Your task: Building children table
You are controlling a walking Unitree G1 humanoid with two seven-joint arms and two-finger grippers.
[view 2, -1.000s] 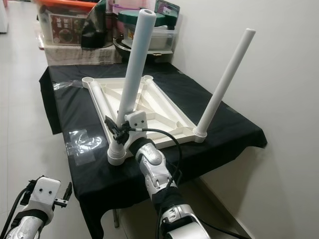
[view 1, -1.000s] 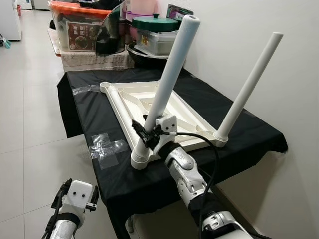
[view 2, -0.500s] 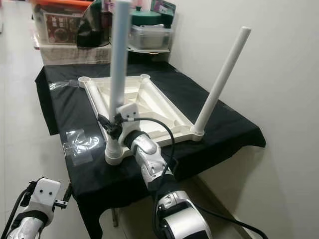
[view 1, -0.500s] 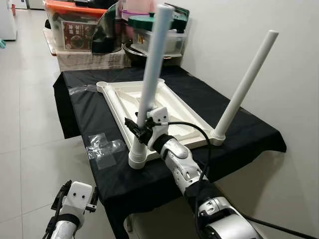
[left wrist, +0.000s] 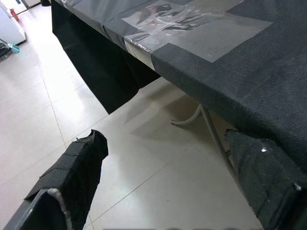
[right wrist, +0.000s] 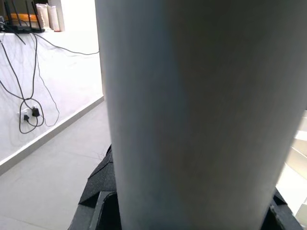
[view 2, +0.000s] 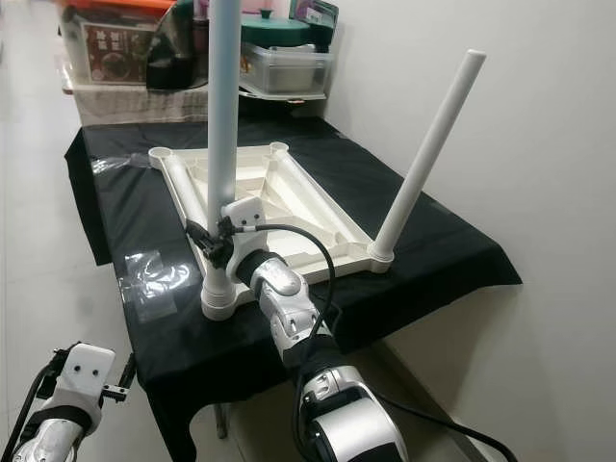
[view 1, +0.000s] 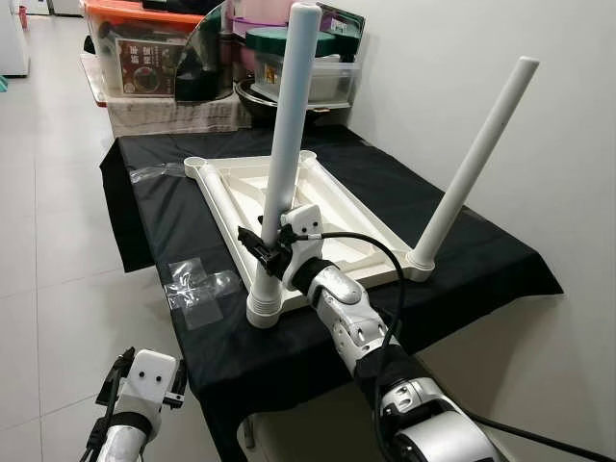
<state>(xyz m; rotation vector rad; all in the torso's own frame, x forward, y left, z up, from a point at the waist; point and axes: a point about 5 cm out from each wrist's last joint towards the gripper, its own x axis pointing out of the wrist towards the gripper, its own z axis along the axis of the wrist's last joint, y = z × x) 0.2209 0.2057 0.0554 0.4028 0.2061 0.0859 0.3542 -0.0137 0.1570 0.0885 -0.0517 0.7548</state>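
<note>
Table top: the white plastic table top lies upside down on a black cloth that covers a stand, beside the wall.
Legs fitted: 2 white legs stand in the 2 near corner sockets; the near leg rises almost upright, the far leg leans toward the wall.
Empty sockets: the 2 far corners carry no leg.
Right gripper: the right gripper is clamped around the near leg low down, just above its socket; the right wrist view shows the tube pressed between both black fingers.
Left gripper: the left gripper hangs idle beside the cloth's edge, its fingers spread wide over the floor tiles.
Handling: the legs look like light, stiff, hollow tubes with a smooth, likely slippery surface; a low grip near the socket should give the best control for pushing or twisting it home.
Risk: a push on the tube could slide the light table top across the cloth.
Clutter: clear tape sticks to the cloth near the left edge; boxes and pots stand behind.
</note>
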